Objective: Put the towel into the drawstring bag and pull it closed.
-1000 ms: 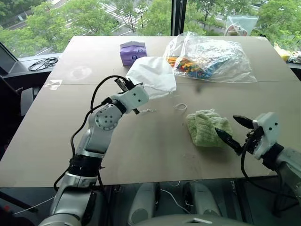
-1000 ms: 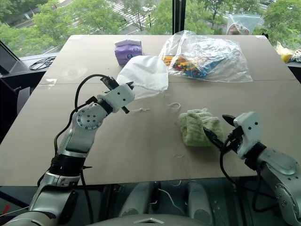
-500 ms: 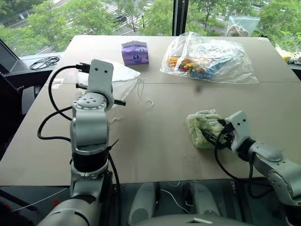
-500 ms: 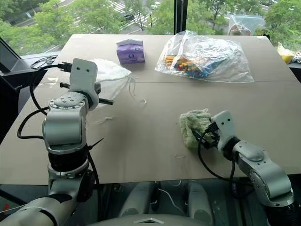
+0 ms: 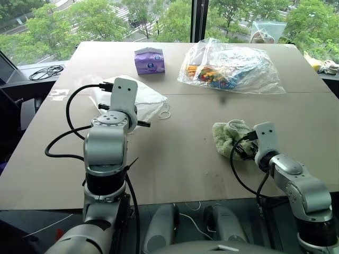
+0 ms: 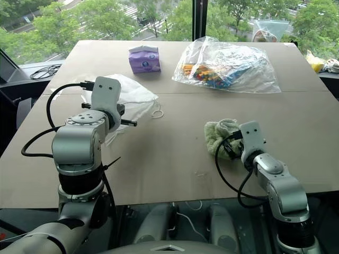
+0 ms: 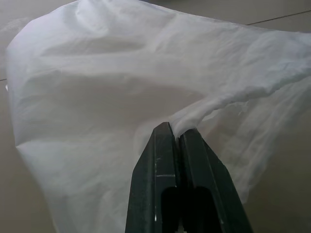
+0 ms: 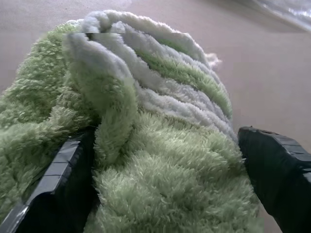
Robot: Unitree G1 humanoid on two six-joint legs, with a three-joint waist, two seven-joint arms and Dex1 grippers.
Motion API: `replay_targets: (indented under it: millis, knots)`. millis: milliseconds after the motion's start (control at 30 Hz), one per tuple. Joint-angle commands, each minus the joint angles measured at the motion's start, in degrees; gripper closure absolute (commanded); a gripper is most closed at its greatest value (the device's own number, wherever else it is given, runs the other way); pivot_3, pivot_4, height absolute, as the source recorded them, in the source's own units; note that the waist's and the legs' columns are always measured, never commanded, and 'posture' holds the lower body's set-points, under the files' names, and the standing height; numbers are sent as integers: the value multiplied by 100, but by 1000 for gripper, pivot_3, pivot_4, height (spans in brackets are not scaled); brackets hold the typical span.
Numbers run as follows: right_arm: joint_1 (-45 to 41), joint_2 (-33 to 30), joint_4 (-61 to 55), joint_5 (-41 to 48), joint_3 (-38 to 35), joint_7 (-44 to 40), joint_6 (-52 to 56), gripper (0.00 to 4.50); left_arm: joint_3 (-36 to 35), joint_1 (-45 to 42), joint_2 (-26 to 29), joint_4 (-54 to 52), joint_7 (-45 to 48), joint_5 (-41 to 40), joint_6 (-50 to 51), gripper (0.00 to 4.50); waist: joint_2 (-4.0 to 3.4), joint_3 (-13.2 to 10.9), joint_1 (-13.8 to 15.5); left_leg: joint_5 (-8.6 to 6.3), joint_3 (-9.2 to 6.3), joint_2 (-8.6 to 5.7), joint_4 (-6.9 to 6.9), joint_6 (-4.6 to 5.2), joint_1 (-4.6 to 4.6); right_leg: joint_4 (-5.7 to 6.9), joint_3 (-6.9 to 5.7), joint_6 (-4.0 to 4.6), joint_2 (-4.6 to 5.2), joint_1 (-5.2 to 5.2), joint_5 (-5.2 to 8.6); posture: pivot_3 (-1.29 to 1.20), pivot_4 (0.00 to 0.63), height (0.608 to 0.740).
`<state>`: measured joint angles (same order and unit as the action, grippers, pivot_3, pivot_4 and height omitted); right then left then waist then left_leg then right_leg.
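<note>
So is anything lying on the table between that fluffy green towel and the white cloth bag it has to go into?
Nothing visible. Bare brown tabletop lies between the fluffy light green towel and the thin white fabric drawstring bag. The purple tissue pack and clear plastic bag of colourful items sit farther back.

An upper-floor lab or office: a plain work table (image 5: 175,159) against big windows (image 5: 106,18) overlooking treetops
</note>
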<state>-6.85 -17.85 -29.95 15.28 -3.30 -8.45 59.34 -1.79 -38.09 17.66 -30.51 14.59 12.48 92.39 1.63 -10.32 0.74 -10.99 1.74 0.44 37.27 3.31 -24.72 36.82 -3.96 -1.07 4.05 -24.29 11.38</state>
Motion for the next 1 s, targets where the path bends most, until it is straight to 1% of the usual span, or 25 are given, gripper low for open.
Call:
replay_targets:
  millis: [33,133,233,333,467,567,667,733,767,900,933,967,1000]
  knots:
    - [-152,199,548,242,-384,49,1279,0,-238,-76,-92,-191,-76,-205,-113,4441,2,2,3,0,0,0,0,0,1,-1,-1,0,2,1,0,0,150,740]
    - [-429,324,791,425,-341,-90,1699,0,-371,-140,-288,-257,-76,-387,-73,4441,12,20,1,-1,-1,0,-1,-1,3,-2,-5,0,5,0,0,0,150,740]
    - [-647,102,808,622,219,-592,1616,0,-664,-239,-662,-422,69,-699,6,4441,20,32,-23,-1,-4,3,-2,-2,7,-7,-12,1,8,0,0,0,150,740]
    - [-747,-169,944,566,745,-940,1318,0,-925,-227,-817,-453,264,-1049,11,4441,21,34,-141,-1,-4,6,-6,-2,4,-16,-18,1,12,2,0,0,150,740]
    - [-837,-315,1374,401,1177,-1180,909,0,-1135,149,-673,-568,863,-1759,-49,4441,33,50,-229,-12,-4,17,-23,-19,28,-15,-41,3,10,1,-1,0,150,740]
    - [-852,-385,1532,335,1309,-1354,694,0,-1329,291,-562,-435,863,-1920,9,4441,55,62,-296,-20,-3,25,-63,-34,78,-13,-54,9,4,20,-2,0,150,740]
    - [-906,-366,1611,395,1286,-1559,547,0,-1537,232,-519,-325,894,-2106,-9,4441,62,66,-302,-21,-2,51,-78,-35,97,-13,-76,10,-13,26,-1,0,150,740]
    - [-921,-385,1675,361,1314,-1632,448,511,-1578,205,-485,-264,864,-2183,-21,4500,62,66,-299,-21,-3,72,-78,-36,99,-14,-95,11,-22,25,-1,0,150,740]
    - [-925,-385,1703,343,1317,-1654,404,854,-1584,190,-472,-237,844,-2215,-22,4500,62,66,-296,-22,-5,76,-78,-36,100,-14,-100,11,-24,25,-1,0,150,740]
    - [-916,-356,1739,305,1291,-1720,261,2586,-1622,94,-466,-126,770,-2339,-2,4500,59,65,-294,-23,-24,79,-78,-38,99,-22,-115,11,-23,24,0,0,150,740]
    - [-904,-351,1735,296,1286,-1731,229,2942,-1624,76,-468,-97,756,-2356,-8,4500,58,65,-294,-23,-25,79,-78,-39,98,-25,-117,11,-23,24,0,0,150,740]
    - [-893,-350,1728,294,1286,-1742,209,3420,-1626,61,-469,-65,741,-2374,-24,4500,57,64,-294,-24,-27,79,-78,-40,98,-30,-120,11,-19,24,0,0,150,740]
    - [-878,-352,1716,295,1286,-1753,194,3755,-1627,57,-470,-49,722,-2394,-34,4500,56,64,-294,-25,-27,80,-79,-42,98,-34,-130,11,-9,24,0,0,150,740]
